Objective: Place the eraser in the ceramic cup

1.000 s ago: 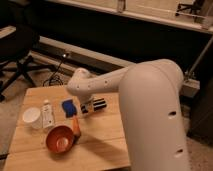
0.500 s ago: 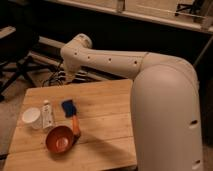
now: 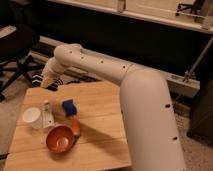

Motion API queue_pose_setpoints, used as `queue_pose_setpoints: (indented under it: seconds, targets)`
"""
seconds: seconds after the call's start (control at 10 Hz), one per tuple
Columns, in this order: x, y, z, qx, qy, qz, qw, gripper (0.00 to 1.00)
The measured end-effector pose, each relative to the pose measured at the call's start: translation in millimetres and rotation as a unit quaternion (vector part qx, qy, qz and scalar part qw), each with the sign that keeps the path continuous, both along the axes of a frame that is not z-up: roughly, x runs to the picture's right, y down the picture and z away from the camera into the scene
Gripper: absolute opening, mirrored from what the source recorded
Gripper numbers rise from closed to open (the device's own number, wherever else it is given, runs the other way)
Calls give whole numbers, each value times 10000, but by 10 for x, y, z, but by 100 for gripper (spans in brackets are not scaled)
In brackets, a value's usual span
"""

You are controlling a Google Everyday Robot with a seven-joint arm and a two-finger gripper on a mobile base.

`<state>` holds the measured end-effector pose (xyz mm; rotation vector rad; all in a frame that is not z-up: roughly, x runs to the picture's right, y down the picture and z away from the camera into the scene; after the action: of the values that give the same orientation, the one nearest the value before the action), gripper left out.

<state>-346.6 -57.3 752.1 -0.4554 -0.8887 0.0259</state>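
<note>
Robot arm (image 3: 130,85): a bulky white shell that fills the frame right of the ceramic cup (image 3: 31,117). Its base is cut off at the bottom edge, and its elbow bends high above and behind the cup. Wooden table (image 3: 100,115): pale planks under the cup, with the right portion hidden behind the arm and the near edge cropped. Office chair (image 3: 15,45): dark, far behind and left of the cup, only partly made out in shadow. Orange-red bowl (image 3: 60,139): in front and to the right of the cup, near it but apart, with nothing visible inside. The ceramic cup is white, upright, and close to the table's left edge; its interior is not readable. Brush (image 3: 71,115): right of the cup, with its blue head pointing away and its orange handle running toward the bowl. White bottle (image 3: 47,112): slim, upright, just right of the cup; I cannot tell whether they touch. Gripper (image 3: 48,81): behind the cup at the table's far-left edge, with the jaws clenched on the eraser (image 3: 40,80). The eraser is a dark bar with pale striping, held crosswise. Its outline merges with the fingers, so the exact grip point is hard to make out.
</note>
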Motion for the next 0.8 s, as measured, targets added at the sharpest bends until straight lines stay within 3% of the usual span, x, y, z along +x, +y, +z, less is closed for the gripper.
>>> queue_pose_setpoints:
  seconds: [0.1,0.3,0.8]
  targets:
    - [-66,51,-66,-151,-313,-78,9994,0]
    - [-111,130,-208,-501,-1010,-302,9932,0]
    - [-180,226,-407,-1020,-1867,-774,9740,0]
